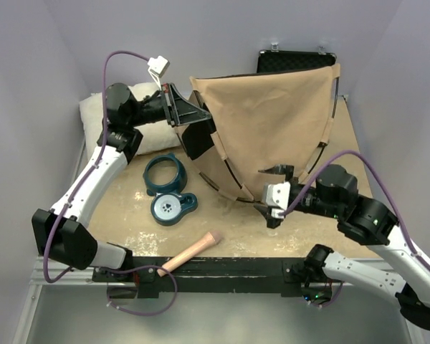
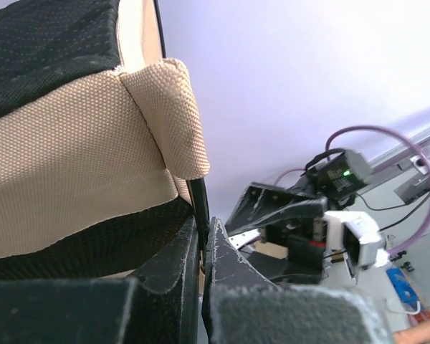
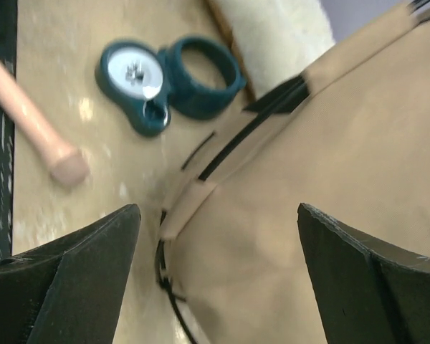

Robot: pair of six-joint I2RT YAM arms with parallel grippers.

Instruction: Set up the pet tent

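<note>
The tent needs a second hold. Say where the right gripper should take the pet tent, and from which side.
Probably take the pet tent by its near curved edge, where the dark pole shows bare: thin and firm. Bring the open right gripper in from the near side, jaws astride it.

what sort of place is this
Probably a lab test booth: plain walls box in a worn table, a left arm and right arm are bolted to its rail, handling a pet tent.
</note>
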